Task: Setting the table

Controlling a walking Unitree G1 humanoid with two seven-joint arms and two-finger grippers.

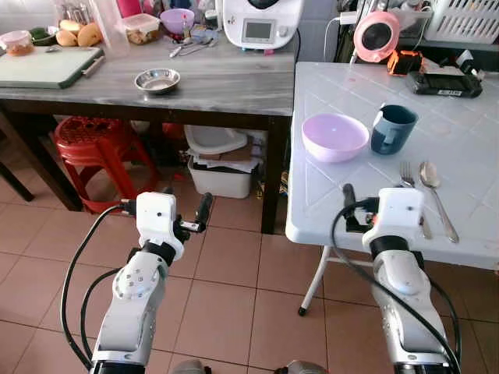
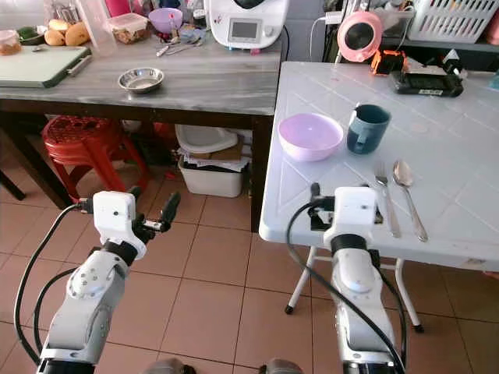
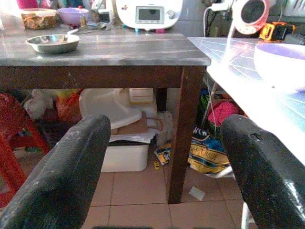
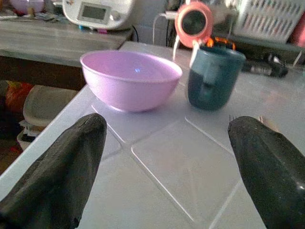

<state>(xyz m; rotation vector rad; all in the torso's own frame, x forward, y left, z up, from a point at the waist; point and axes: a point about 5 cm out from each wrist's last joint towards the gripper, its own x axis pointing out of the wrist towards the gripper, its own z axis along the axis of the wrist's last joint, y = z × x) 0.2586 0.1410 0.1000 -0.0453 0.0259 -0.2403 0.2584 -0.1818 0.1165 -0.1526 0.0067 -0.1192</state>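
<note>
The right gripper, fingers spread and empty, is hovering at the table edge, lower right; bowl, mug, fork and spoon are lying ahead. The left gripper is hanging released over the floor. The setting looks nearly done; next probably comes straightening the cutlery.

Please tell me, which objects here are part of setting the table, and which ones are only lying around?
Part of the job, on the white table: pink bowl, teal mug, fork, spoon.

Lying around: steel bowl, cutting board, kitchen machine, red stool, pink fan.
</note>
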